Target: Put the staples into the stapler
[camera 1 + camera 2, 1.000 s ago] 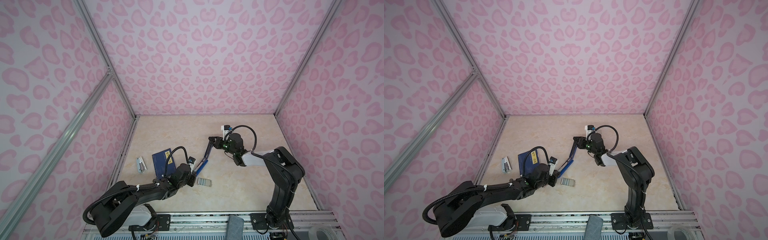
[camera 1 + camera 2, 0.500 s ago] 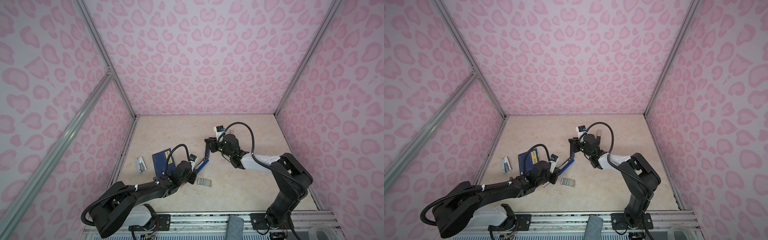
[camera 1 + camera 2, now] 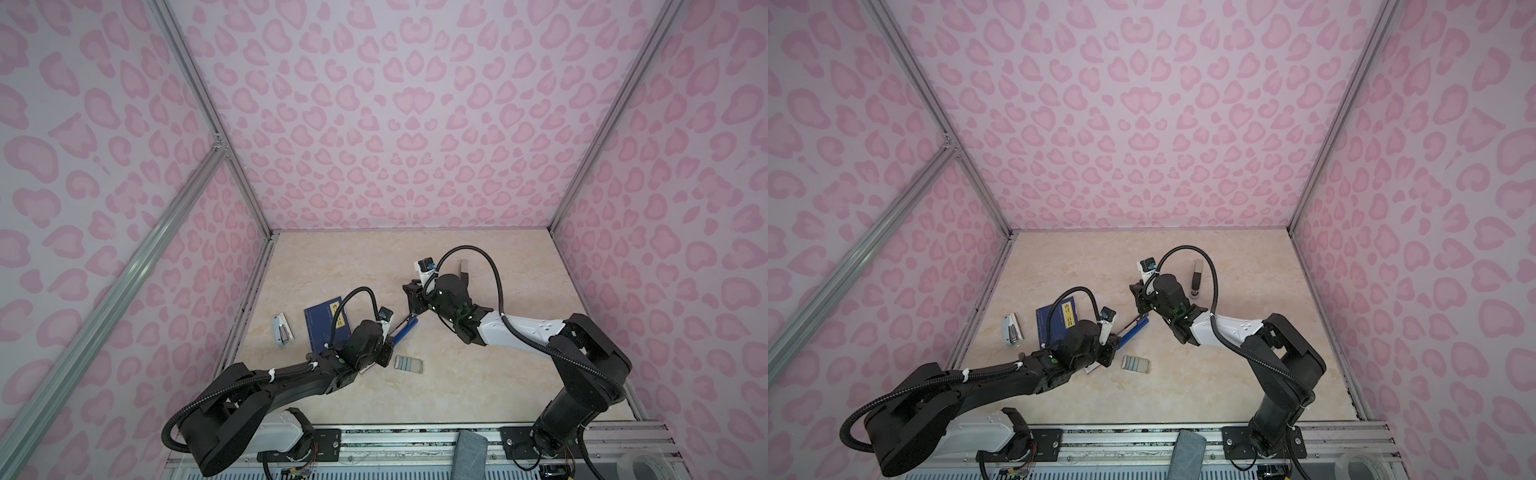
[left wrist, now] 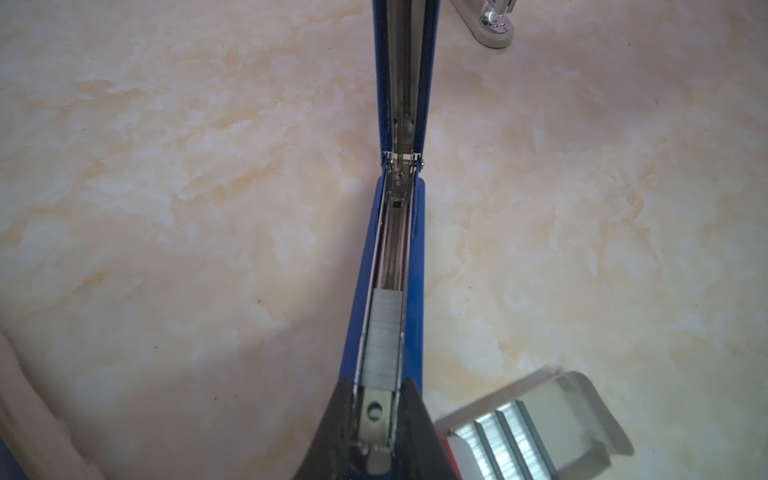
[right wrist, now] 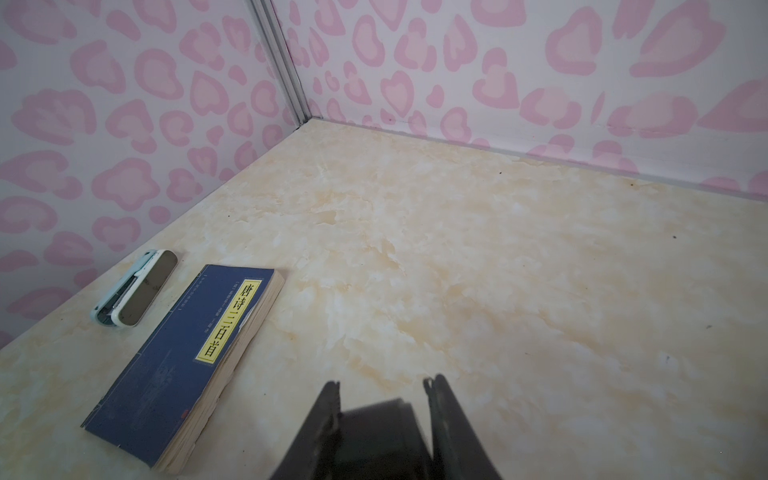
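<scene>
The blue stapler (image 3: 404, 330) (image 3: 1135, 330) lies hinged open on the marble floor. My left gripper (image 4: 376, 415) (image 3: 388, 351) is shut on the nose of its base. A grey strip of staples (image 4: 382, 336) lies in the open channel. The lid (image 4: 405, 62) rises beyond the hinge. My right gripper (image 5: 382, 382) (image 3: 413, 305) is shut on a dark blurred block that appears to be the lid's end. More staples (image 4: 507, 436) sit in a pale tray (image 3: 409, 365) (image 3: 1136, 364) just right of the left gripper.
A dark blue book (image 3: 322, 328) (image 5: 183, 357) lies left of the stapler. A small pale stapler (image 3: 282, 330) (image 5: 137, 289) lies nearer the left wall. Another grey stapler (image 3: 1196, 278) (image 4: 492, 25) stands at the back right. Patterned walls close three sides.
My right gripper has come left and higher with the lid's end, so the lid stands less stretched out than a second ago. The left gripper has kept its place and hold.
</scene>
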Tool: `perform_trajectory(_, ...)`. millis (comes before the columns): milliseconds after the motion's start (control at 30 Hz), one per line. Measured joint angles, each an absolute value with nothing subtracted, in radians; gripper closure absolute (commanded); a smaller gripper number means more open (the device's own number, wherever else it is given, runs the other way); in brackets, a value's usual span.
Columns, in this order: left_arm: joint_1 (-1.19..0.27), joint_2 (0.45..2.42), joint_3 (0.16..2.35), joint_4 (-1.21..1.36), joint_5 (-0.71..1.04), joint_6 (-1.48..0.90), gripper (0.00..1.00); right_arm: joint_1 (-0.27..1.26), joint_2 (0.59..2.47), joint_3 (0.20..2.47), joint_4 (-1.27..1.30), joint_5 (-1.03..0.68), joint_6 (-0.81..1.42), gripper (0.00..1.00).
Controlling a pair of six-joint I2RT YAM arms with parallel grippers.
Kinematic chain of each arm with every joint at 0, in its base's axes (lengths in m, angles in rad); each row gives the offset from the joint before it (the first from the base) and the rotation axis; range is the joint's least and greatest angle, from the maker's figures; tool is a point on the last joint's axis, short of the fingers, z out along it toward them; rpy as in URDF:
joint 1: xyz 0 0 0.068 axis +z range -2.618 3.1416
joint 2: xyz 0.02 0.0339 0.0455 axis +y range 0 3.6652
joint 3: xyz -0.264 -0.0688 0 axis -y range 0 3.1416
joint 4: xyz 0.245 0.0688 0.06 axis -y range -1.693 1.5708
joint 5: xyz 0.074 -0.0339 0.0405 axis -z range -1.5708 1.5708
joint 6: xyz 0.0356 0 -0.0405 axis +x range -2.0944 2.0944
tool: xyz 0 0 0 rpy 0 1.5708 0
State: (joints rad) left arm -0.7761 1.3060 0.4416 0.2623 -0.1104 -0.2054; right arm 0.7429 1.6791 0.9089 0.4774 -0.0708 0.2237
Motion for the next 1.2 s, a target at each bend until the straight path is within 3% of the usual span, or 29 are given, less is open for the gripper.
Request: perform_trajectory(1200, -0.77, 1.286, 0.455, 0.263, -0.112, -0.187, 0.93, 0.863, 1.655, 0.897, 0.427, 0.085, 0.09, 0.68)
